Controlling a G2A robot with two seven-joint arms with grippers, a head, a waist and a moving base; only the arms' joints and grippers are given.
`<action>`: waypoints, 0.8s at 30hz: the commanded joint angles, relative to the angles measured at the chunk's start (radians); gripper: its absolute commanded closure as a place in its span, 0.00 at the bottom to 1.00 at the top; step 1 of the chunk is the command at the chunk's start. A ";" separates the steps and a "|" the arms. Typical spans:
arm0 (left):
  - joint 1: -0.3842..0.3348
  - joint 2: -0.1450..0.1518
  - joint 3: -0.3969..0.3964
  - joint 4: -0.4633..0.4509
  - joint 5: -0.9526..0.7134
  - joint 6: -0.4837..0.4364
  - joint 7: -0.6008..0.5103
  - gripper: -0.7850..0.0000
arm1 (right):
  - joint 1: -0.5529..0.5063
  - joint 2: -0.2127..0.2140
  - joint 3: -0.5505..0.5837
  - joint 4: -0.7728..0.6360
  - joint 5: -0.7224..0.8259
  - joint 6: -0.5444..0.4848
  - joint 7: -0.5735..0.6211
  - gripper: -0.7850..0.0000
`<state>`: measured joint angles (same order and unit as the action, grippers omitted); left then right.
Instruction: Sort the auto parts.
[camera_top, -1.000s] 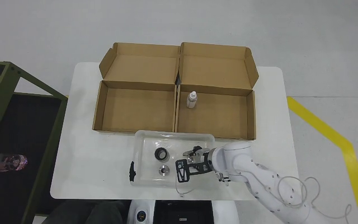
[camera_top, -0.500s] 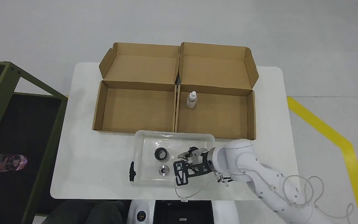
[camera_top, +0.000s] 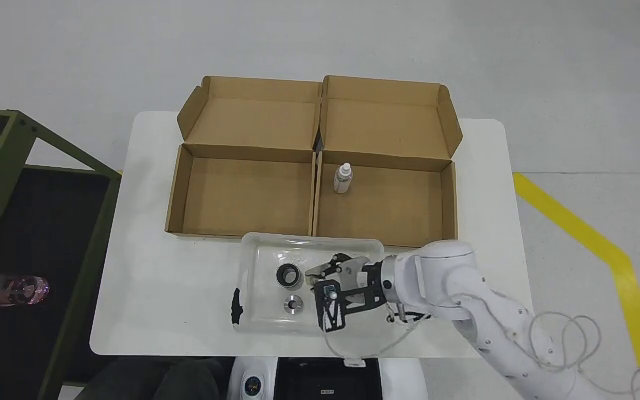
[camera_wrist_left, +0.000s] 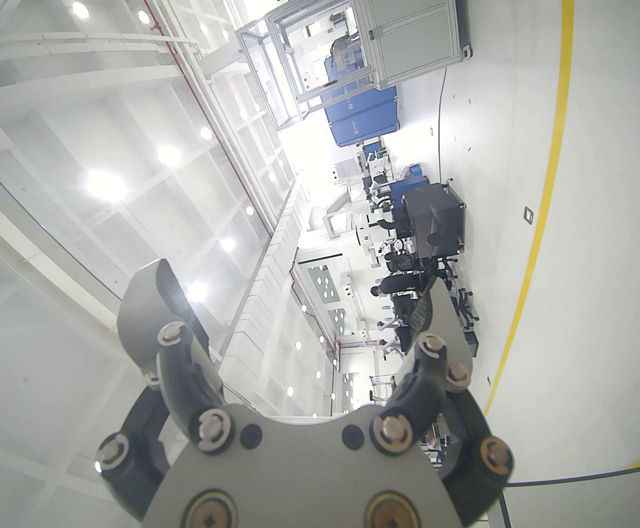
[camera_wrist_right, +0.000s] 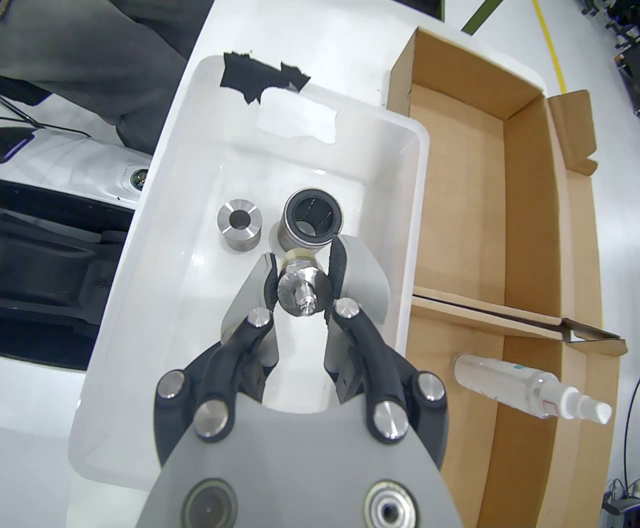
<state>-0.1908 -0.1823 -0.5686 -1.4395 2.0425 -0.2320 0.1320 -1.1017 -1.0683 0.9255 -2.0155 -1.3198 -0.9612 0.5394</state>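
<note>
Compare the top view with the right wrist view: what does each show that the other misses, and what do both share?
Top view adds: the whole table and both cardboard boxes complete, lids included. Right wrist view adds: the pads gripping the stud-tipped metal part, and a white label. Shared: the right claw, tray, black-lined bearing, steel bushing, spray bottle.

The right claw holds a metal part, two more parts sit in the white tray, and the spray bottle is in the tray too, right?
Not quite: the right wrist view shows the spray bottle in a cardboard box beside the white tray, not in it. The right claw does hold a metal part, and the steel bushing and the bearing sit in the tray.
</note>
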 joint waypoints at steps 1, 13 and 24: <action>0.000 0.000 0.000 0.000 0.000 0.000 0.000 0.00 | -0.001 0.002 0.017 -0.007 -0.001 0.005 -0.028 1.00; 0.000 0.000 0.000 0.000 0.000 0.000 0.000 0.00 | 0.015 0.014 0.106 -0.013 0.009 0.023 -0.133 1.00; 0.000 0.000 0.000 0.000 0.000 0.000 0.000 0.00 | 0.032 0.026 0.209 0.078 0.059 0.059 -0.167 1.00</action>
<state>-0.1908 -0.1823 -0.5686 -1.4395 2.0425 -0.2320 0.1320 -1.0708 -1.0440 1.1241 -1.9484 -1.2629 -0.9060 0.3723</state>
